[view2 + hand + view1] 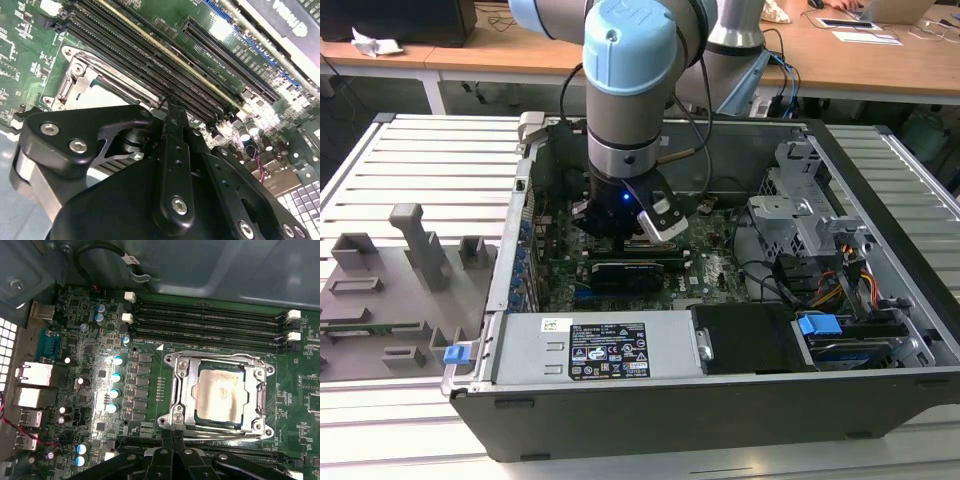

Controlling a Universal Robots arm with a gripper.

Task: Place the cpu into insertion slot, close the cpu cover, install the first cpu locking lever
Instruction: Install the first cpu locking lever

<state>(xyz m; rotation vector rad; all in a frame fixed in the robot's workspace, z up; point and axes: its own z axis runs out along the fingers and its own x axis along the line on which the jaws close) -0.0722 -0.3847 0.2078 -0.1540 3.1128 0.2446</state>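
Gripper point(172, 442) pressed together, holding nothing — hovering low over green motherboard point(90, 405). Cpu point(220, 392) seated in insertion slot point(197, 407), cpu cover point(182, 390) down around it — roughly one o'clock from fingertips in first wrist view, just beside.

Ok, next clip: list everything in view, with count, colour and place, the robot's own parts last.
computer case: one, dark grey, open, on the slatted table
motherboard: one, green, on the case floor
cpu: one, pale silver, seated in the insertion slot
cpu cover: one, silver frame, lowered around the cpu
memory slots: about eight, long, black, beside the socket
expansion card: one, black, beside the claw in the exterior view
power supply: one, silver with a black label, by the case's near wall
grey fixtures: several, on the table at the exterior view's left
arm: one, silver and light blue, reaching into the case
claw: one, black, fingertips together beside the socket
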